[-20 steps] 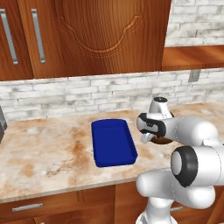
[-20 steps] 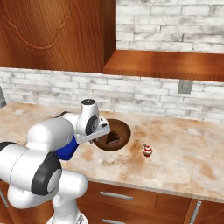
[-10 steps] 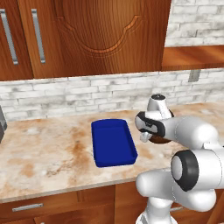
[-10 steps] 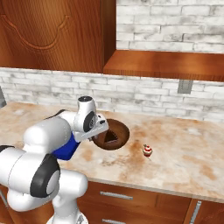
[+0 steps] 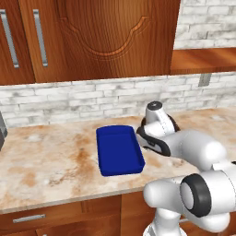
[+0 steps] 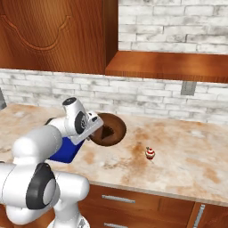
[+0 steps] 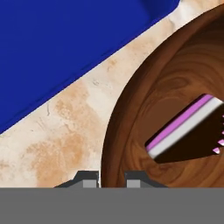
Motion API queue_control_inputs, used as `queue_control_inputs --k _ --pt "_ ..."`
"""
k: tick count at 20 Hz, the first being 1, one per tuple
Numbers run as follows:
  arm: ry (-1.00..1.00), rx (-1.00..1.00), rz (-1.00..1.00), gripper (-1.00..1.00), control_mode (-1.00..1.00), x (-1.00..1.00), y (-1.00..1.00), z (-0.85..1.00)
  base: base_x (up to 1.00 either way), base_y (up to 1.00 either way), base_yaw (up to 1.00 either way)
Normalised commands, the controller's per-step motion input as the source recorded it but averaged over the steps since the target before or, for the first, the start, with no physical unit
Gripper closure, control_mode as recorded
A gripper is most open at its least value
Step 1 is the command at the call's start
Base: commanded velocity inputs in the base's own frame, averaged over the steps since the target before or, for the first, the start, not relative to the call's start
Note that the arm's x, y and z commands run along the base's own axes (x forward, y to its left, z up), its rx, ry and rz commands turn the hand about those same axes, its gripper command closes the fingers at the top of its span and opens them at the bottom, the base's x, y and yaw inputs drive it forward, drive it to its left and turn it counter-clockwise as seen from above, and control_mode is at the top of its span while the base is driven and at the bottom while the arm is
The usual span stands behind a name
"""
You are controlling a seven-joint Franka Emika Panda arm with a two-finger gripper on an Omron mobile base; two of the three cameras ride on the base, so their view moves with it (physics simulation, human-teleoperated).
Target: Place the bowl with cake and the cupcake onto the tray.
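Your fingers (image 7: 111, 177) are clamped on the rim of the bowl with cake (image 6: 108, 129), seemingly rigid; the loose cake wedge (image 7: 188, 131) may slide, so keep it level.

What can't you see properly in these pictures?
- Bowl: in the left base view the arm hides nearly all of it; the hand view's edge cuts it off.
- Tray: in the right base view the arm covers most of it.
- Cupcake: too small in the right base view to show detail.
- Pincer: shut on the bowl's rim, fingertips barely poke up.
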Motion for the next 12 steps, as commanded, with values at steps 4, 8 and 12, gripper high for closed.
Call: queue_control_inputs --k 4,8,12 --pt "-0.08 -0.1 0.16 1.0 -1.0 0.0 0.02 0.08 0.0 0.0 0.0" --pt "0.0 -0.06 0.21 1.0 -1.0 0.01 0.19 0.0 0.0 0.0 0.0" --pt "0.01 -0.08 0.19 1.0 -1.0 0.0 0.26 0.08 0.0 0.0 0.0"
